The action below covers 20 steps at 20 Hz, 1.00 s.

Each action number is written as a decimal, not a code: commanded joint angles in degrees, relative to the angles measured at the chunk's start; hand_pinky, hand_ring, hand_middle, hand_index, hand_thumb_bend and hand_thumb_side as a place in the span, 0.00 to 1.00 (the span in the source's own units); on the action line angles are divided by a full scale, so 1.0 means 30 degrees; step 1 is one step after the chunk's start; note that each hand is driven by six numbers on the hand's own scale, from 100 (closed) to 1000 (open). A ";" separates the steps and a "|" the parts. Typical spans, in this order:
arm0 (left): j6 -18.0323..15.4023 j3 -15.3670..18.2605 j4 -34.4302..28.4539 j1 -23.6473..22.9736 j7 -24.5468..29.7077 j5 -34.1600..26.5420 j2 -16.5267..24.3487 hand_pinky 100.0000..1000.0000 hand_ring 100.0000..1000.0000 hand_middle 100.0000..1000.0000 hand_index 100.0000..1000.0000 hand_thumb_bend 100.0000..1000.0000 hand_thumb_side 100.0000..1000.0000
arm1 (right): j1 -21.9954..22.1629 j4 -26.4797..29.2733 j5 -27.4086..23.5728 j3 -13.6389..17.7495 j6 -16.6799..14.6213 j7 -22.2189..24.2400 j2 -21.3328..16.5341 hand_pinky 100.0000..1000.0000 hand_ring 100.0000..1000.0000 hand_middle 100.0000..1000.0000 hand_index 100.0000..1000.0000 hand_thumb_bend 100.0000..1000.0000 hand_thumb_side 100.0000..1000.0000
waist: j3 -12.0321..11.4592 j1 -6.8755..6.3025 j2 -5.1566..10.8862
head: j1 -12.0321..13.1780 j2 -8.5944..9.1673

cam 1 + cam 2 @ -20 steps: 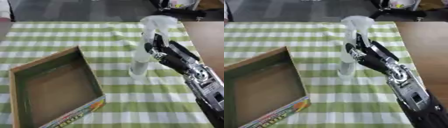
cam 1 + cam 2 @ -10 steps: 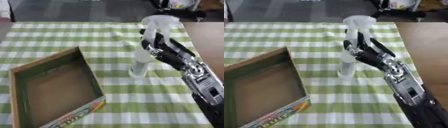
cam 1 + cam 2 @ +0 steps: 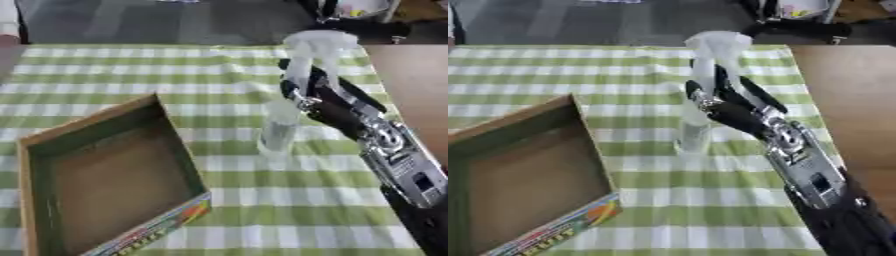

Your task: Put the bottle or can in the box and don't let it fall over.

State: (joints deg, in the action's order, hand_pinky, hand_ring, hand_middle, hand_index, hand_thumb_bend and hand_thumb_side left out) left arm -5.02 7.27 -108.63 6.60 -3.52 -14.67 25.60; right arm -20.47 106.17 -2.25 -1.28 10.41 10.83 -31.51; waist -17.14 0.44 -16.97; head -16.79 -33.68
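Note:
A clear spray bottle [image 3: 280,125] with a white trigger head stands upright on the green checked cloth [image 3: 131,70], right of centre. My right hand [image 3: 328,105] comes in from the lower right and its fingers curl round the bottle's neck just under the trigger head. The bottle's base touches the cloth. The open cardboard box [image 3: 87,120], with a brown floor, dark inner walls and a coloured printed front side, lies at the lower left, a short gap away from the bottle. My left hand shows in no view.
Bare brown tabletop [image 3: 411,85] runs along the right of the cloth. Dark objects and a light container [image 3: 359,7] stand past the far right edge. Open cloth lies between the box and the bottle, and behind them.
The hand has shifted slightly left, toward the box. The bottle stays upright and the box has not moved.

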 commanded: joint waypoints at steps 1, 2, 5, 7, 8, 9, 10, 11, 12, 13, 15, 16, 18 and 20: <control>-0.0030 0.0129 -0.0244 0.0131 0.0078 -0.0057 0.0297 0.91 0.81 0.93 0.82 0.00 0.80 | -0.0234 0.0144 0.0196 0.0008 0.0038 0.0146 -0.0292 0.97 1.00 1.00 1.00 0.00 0.53 | -0.0035 -0.0053 0.0204 | -0.0037 0.0135; -0.0028 0.0131 -0.0245 0.0132 0.0080 -0.0063 0.0298 0.91 0.81 0.93 0.82 0.00 0.80 | -0.0206 0.0158 0.0239 -0.0002 0.0040 0.0196 -0.0299 0.96 1.00 1.00 1.00 0.00 0.50 | -0.0036 -0.0048 0.0204 | -0.0029 0.0124; -0.0017 0.0134 -0.0242 0.0128 0.0086 -0.0069 0.0297 0.91 0.81 0.93 0.82 0.00 0.80 | -0.0100 0.0244 0.0372 -0.0029 0.0056 0.0343 -0.0333 0.96 1.00 1.00 1.00 0.00 0.43 | -0.0039 -0.0032 0.0205 | -0.0017 0.0119; -0.0007 0.0136 -0.0243 0.0129 0.0086 -0.0069 0.0297 0.91 0.81 0.93 0.82 0.00 0.80 | -0.0043 0.0364 0.0568 -0.0046 0.0001 0.0474 -0.0373 0.96 1.00 1.00 1.00 0.00 0.38 | -0.0040 -0.0023 0.0209 | -0.0007 0.0131; -0.0001 0.0133 -0.0245 0.0130 0.0091 -0.0070 0.0296 0.91 0.81 0.93 0.82 0.00 0.80 | -0.0024 0.0408 0.0687 -0.0054 -0.0027 0.0536 -0.0385 0.96 1.00 1.00 1.00 0.00 0.37 | -0.0040 -0.0021 0.0211 | -0.0007 0.0137; 0.0007 0.0132 -0.0243 0.0130 0.0096 -0.0072 0.0295 0.91 0.81 0.93 0.82 0.00 0.80 | -0.0010 0.0432 0.0780 -0.0067 -0.0049 0.0599 -0.0389 0.96 1.00 1.00 1.00 0.00 0.36 | -0.0042 -0.0018 0.0214 | -0.0013 0.0146; 0.0013 0.0133 -0.0241 0.0128 0.0099 -0.0074 0.0292 0.91 0.81 0.93 0.82 0.00 0.80 | -0.0002 0.0451 0.0850 -0.0083 -0.0073 0.0669 -0.0389 0.96 1.00 1.00 1.00 0.00 0.36 | -0.0048 -0.0014 0.0214 | -0.0018 0.0161; 0.0018 0.0136 -0.0240 0.0121 0.0099 -0.0072 0.0287 0.91 0.81 0.93 0.82 0.00 0.80 | 0.0000 0.0474 0.0902 -0.0100 -0.0097 0.0737 -0.0381 0.96 1.00 1.00 1.00 0.00 0.36 | -0.0050 -0.0014 0.0213 | -0.0016 0.0166; 0.0023 0.0139 -0.0237 0.0113 0.0098 -0.0067 0.0285 0.91 0.81 0.93 0.82 0.00 0.80 | -0.0002 0.0494 0.0932 -0.0125 -0.0111 0.0803 -0.0372 0.96 1.00 1.00 1.00 0.00 0.36 | -0.0052 -0.0013 0.0212 | -0.0014 0.0165; 0.0023 0.0139 -0.0240 0.0113 0.0100 -0.0058 0.0287 0.91 0.81 0.93 0.82 0.00 0.80 | -0.0010 0.0503 0.0947 -0.0146 -0.0113 0.0850 -0.0363 0.96 1.00 1.00 1.00 0.00 0.36 | -0.0054 -0.0011 0.0211 | -0.0018 0.0166; 0.0023 0.0136 -0.0244 0.0117 0.0106 -0.0050 0.0287 0.91 0.81 0.93 0.82 0.00 0.80 | -0.0029 0.0482 0.0963 -0.0174 -0.0090 0.0892 -0.0350 0.96 1.00 1.00 1.00 0.00 0.35 | -0.0059 -0.0010 0.0208 | -0.0017 0.0168; 0.0024 0.0135 -0.0243 0.0115 0.0110 -0.0047 0.0289 0.91 0.81 0.93 0.82 0.00 0.80 | -0.0039 0.0461 0.0977 -0.0194 -0.0073 0.0901 -0.0351 0.96 1.00 1.00 1.00 0.00 0.35 | -0.0062 -0.0009 0.0205 | -0.0019 0.0174; 0.0025 0.0139 -0.0242 0.0110 0.0110 -0.0043 0.0281 0.91 0.81 0.93 0.82 0.00 0.80 | -0.0061 0.0401 0.1001 -0.0249 -0.0042 0.0926 -0.0344 0.96 1.00 1.00 1.00 0.00 0.34 | -0.0071 -0.0006 0.0193 | -0.0024 0.0168; 0.0028 0.0136 -0.0241 0.0105 0.0117 -0.0035 0.0270 0.91 0.81 0.93 0.82 0.00 0.80 | -0.0101 0.0324 0.1035 -0.0294 -0.0016 0.0953 -0.0314 0.96 1.00 1.00 1.00 0.00 0.34 | -0.0081 -0.0007 0.0172 | -0.0020 0.0167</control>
State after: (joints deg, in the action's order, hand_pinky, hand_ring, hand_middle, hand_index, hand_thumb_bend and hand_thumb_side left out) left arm -4.80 7.27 -108.63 6.60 -3.29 -14.67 25.60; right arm -20.16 106.29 0.45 -2.22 10.43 13.46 -31.51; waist -17.30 0.49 -17.07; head -16.79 -33.68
